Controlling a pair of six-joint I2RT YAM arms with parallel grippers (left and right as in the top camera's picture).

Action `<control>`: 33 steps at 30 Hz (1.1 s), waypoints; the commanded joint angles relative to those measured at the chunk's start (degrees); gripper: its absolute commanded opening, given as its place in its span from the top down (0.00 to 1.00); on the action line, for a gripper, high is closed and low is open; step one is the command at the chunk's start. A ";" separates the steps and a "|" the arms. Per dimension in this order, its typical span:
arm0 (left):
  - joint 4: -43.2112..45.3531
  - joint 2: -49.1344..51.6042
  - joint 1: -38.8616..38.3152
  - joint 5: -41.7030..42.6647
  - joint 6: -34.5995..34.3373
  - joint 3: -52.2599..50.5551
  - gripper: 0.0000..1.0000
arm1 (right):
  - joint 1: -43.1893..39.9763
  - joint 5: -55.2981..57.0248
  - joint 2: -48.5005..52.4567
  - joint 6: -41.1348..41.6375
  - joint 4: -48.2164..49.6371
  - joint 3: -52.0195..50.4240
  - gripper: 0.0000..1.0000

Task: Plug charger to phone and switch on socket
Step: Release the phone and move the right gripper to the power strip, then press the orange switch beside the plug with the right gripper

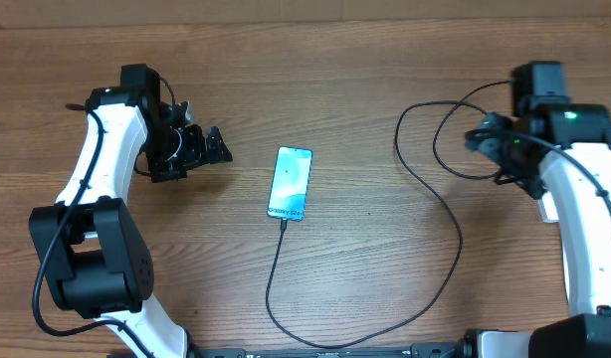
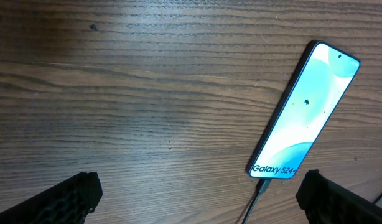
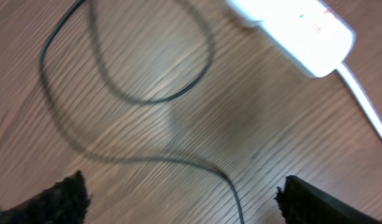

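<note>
The phone (image 1: 290, 183) lies screen up at the table's middle, its blue screen lit; it also shows in the left wrist view (image 2: 306, 109). The charger (image 1: 440, 209), a thin black cable, has its connector tip in the phone's near short edge (image 2: 260, 186) and runs in loops to the right. It crosses the right wrist view (image 3: 197, 158). The socket (image 3: 297, 31) is a white power strip with red marks and a white cord; in the overhead view only a sliver (image 1: 549, 209) shows beside the right arm. My left gripper (image 1: 214, 147) is open and empty, left of the phone. My right gripper (image 3: 185, 199) is open and empty above the cable loops.
The white cord (image 3: 365, 99) runs off the socket's end toward the front. The table's wooden top (image 1: 365, 109) extends around the phone. The arm bases stand at the front left and front right corners.
</note>
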 commanded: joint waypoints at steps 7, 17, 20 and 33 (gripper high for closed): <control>0.07 -1.29 0.22 -0.35 -0.79 0.35 0.00 | -13.49 2.27 1.86 -0.83 4.39 1.03 0.00; 0.07 -1.29 0.22 -0.35 -0.79 0.35 0.00 | -27.78 3.21 5.25 -4.87 12.46 0.98 0.00; 0.07 -1.29 0.22 -0.35 -0.79 0.35 0.00 | -32.20 2.54 6.73 -4.87 14.05 0.98 0.00; 0.07 -1.29 0.22 -0.35 -0.79 0.35 0.00 | -36.37 -3.72 8.61 -14.40 25.35 -4.33 0.00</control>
